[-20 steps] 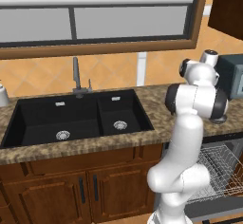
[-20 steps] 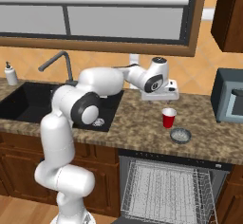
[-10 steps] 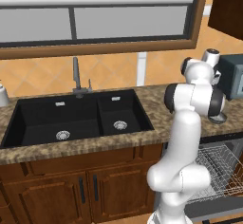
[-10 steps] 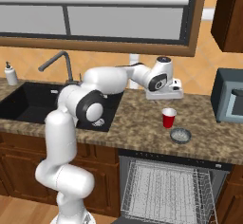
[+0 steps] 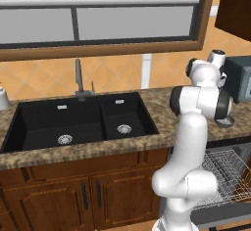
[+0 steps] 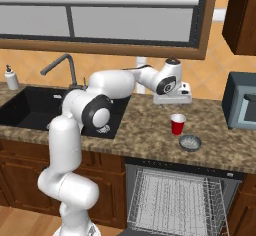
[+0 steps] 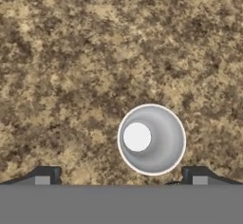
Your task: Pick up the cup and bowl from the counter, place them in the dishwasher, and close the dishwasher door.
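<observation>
- Compared with a second ago, the gripper (image 6: pixel 172 103) has been carried further along the counter (image 6: pixel 145 132) and now hangs above the cup (image 6: pixel 177 124).
- Cup, bowl (image 6: pixel 190 142) and dishwasher door are found unmoved.
- In the hand view the cup (image 7: pixel 152 139) is seen from above, upright, between the two fingertips (image 7: pixel 45 175), which are spread wide and hold nothing.
- Bare granite is left all around the cup; the bowl lies just beside it, toward the counter's front edge.
- Below the cup, the dishwasher (image 6: pixel 172 200) is open, its wire rack (image 6: pixel 175 205) exposed.
- Beyond the cup, a microwave (image 6: pixel 241 107) stands against the wall.
</observation>
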